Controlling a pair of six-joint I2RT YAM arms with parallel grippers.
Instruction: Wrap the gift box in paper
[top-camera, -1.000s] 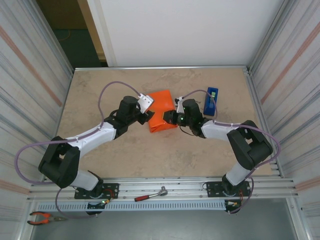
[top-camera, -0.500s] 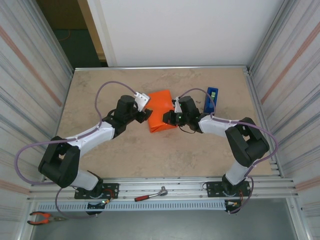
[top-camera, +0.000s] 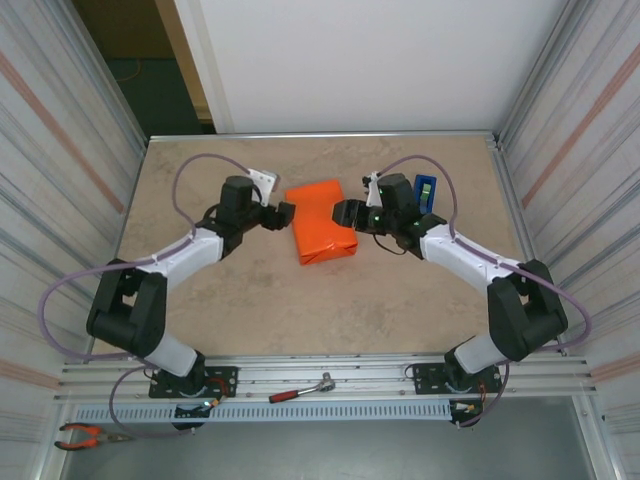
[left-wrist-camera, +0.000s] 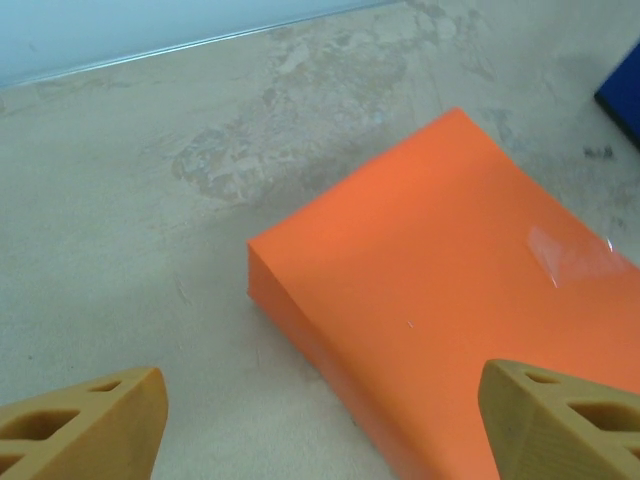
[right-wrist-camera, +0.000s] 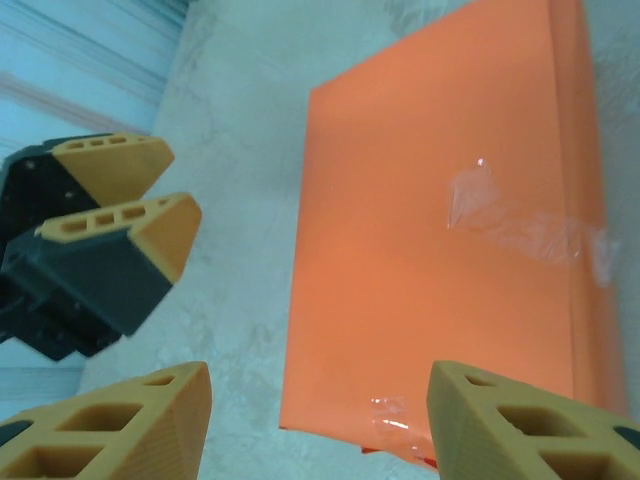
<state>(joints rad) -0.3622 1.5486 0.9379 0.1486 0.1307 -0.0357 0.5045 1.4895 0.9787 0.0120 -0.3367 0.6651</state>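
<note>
Top external had left gripper (top-camera: 285, 213) and right gripper (top-camera: 343, 213) flanking the taped paper (top-camera: 322, 225), jaws apart, apparently leaving it to hold itself

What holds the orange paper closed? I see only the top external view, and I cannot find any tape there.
Observer: In the right wrist view a clear tape strip lies across the paper's top face.
Operator: Is the left gripper gripping the paper?
Observer: No. The left wrist view shows it open, its jaws not closed on anything.
Operator: And the right gripper?
Observer: Its own camera shows it open too, holding nothing.
</note>
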